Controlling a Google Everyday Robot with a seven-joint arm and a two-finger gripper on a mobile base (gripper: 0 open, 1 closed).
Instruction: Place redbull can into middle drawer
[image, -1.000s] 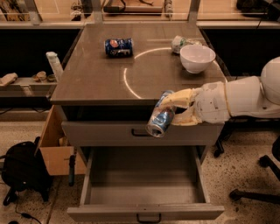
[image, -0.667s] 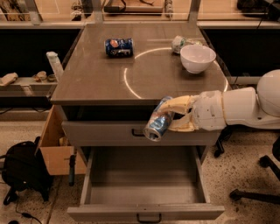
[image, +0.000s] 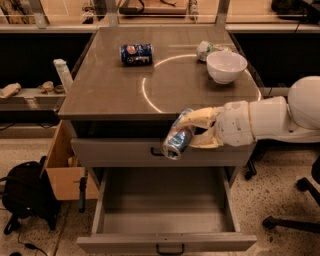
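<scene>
Above open middle drawer (image: 165, 205): gripper (image: 192, 131), fingers (image: 200, 119) closed round tilted redbull can (image: 178, 137), has crept toward drawer centre, slightly lower, within last second. You have can over tray, unreleased; lowering likely next.

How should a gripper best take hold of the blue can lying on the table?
Grip it across its body's middle, from above: the blue can lies on its side, its curved wall facing up. The gripper holds the redbull can above the open drawer.
</scene>
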